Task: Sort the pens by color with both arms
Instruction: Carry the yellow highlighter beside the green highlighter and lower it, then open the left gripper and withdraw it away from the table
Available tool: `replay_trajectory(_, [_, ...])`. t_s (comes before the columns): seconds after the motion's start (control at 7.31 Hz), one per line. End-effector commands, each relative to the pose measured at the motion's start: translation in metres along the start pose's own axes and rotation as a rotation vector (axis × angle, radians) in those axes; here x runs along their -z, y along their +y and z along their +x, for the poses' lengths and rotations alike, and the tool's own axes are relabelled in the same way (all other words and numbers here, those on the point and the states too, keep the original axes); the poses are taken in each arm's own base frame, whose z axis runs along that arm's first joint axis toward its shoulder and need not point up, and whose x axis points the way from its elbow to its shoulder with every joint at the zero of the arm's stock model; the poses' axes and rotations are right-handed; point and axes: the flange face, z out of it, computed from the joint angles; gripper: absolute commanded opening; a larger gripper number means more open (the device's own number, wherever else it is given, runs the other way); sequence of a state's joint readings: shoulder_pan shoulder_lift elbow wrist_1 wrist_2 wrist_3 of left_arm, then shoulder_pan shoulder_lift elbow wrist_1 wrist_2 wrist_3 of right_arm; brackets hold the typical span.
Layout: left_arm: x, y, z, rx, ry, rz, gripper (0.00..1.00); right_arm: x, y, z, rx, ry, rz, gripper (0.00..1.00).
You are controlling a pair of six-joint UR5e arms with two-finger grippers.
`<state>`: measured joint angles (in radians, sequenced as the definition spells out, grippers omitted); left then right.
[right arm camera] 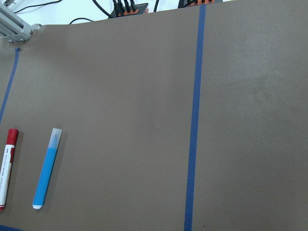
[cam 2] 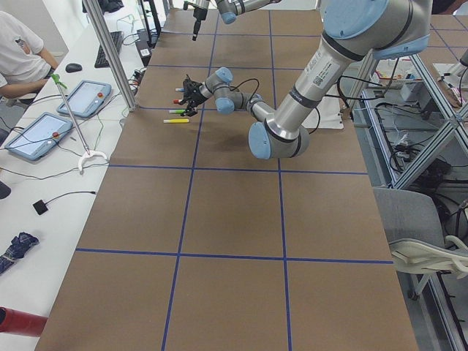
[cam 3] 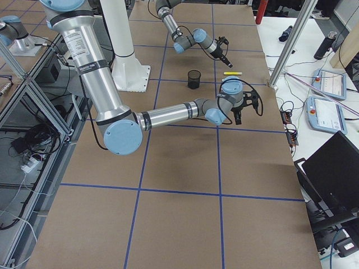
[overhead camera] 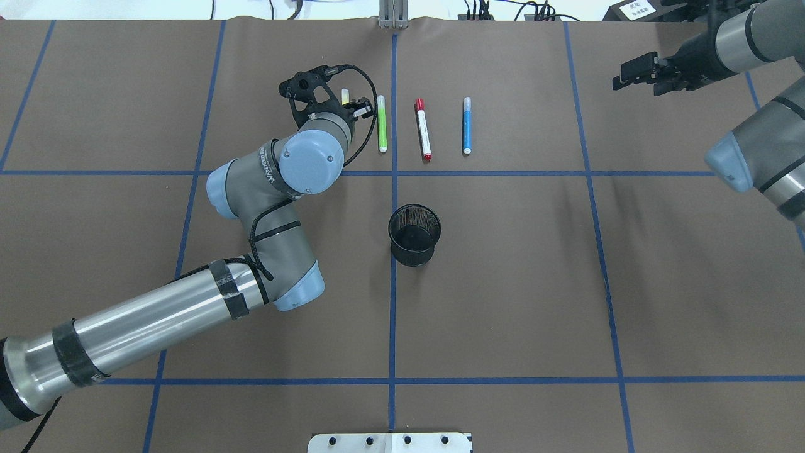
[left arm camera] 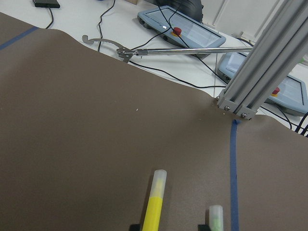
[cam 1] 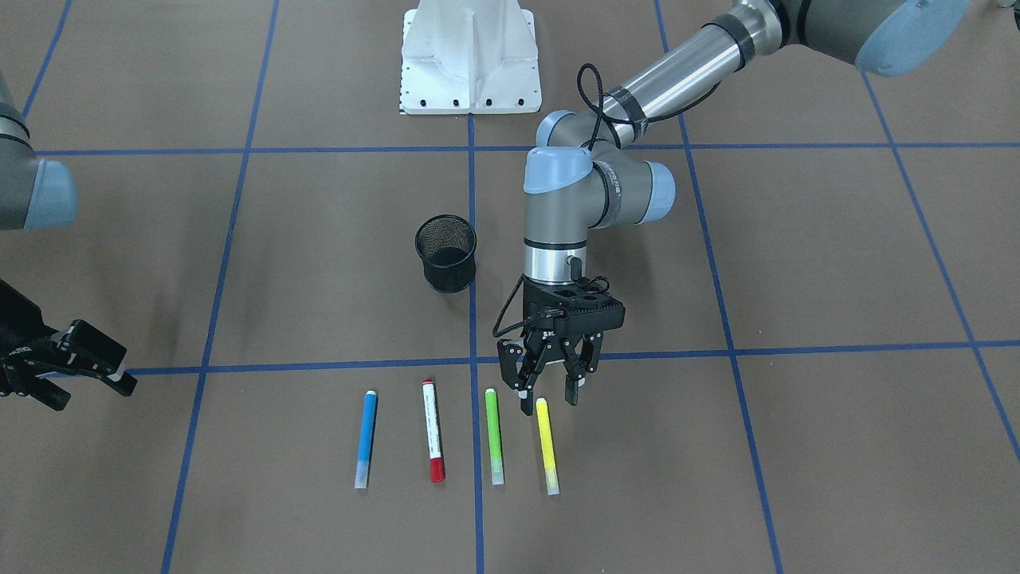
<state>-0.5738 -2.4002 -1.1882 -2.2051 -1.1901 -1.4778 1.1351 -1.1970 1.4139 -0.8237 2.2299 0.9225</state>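
Left jaws: apart and pointing down from the left arm [cam 1: 558, 215], hovering above the yellow pen [cam 1: 547, 446] at its robot-side end

Right jaws: on the right arm [cam 1: 24, 183], well off to the side; they look apart to us in the front-facing view

Pens: all four lie flat and parallel on the table [cam 1: 797, 478]. The green pen [cam 1: 494, 437] is just beside the left jaws, then comes the white pen with red cap [cam 1: 433, 430], and the blue pen [cam 1: 366, 438] is farthest from them and nearest the right jaws

Handling: we judge them light, stiff and smooth, with round barrels that may roll or swivel when pinched

Hold: we would grip across the barrel nearer its middle than this end, keeping the outer finger clear of the green pen

Cup: the mesh cup [cam 1: 446, 253] stands behind the left jaws

Hidden: the overhead view's wrist covers most of the yellow pen; the left wrist view cuts off the fingertips; we cannot read the white barrel's print
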Motion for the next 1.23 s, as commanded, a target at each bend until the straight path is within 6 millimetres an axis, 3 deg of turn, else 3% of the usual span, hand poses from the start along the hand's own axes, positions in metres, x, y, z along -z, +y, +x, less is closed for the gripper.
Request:
replay_trajectory(0.0, [0.032,-0.015,0.007,-0.085,0.058,0.003,0.92,0.000,0.001,0.003,-0.011,0.005,0.002,1.00])
replay_trajectory(0.27, [0.070,-0.029,-0.030,-0.199,0.030,-0.088,0.93,0.000,0.002,0.005,-0.015,0.017,0.017,1.00])
replay_trajectory(0.55, [0.110,-0.080,-0.102,-0.331,-0.034,-0.166,0.98,-0.004,0.002,0.014,-0.025,0.059,0.044,1.00])
replay_trajectory(0.68, [0.123,-0.104,-0.142,-0.371,-0.092,-0.226,0.98,-0.008,0.004,0.029,-0.038,0.101,0.062,1.00])
replay_trajectory(0.82, [0.131,-0.134,-0.204,-0.458,-0.125,-0.283,0.99,-0.015,0.013,0.050,-0.038,0.128,0.046,1.00])
replay_trajectory(0.96, [0.127,-0.146,-0.257,-0.503,-0.149,-0.397,0.99,-0.018,0.016,0.066,-0.003,0.148,0.029,1.00])
replay_trajectory(1.09, [0.133,-0.184,-0.299,-0.534,-0.133,-0.477,0.99,-0.013,0.009,0.089,0.030,0.175,0.025,1.00])
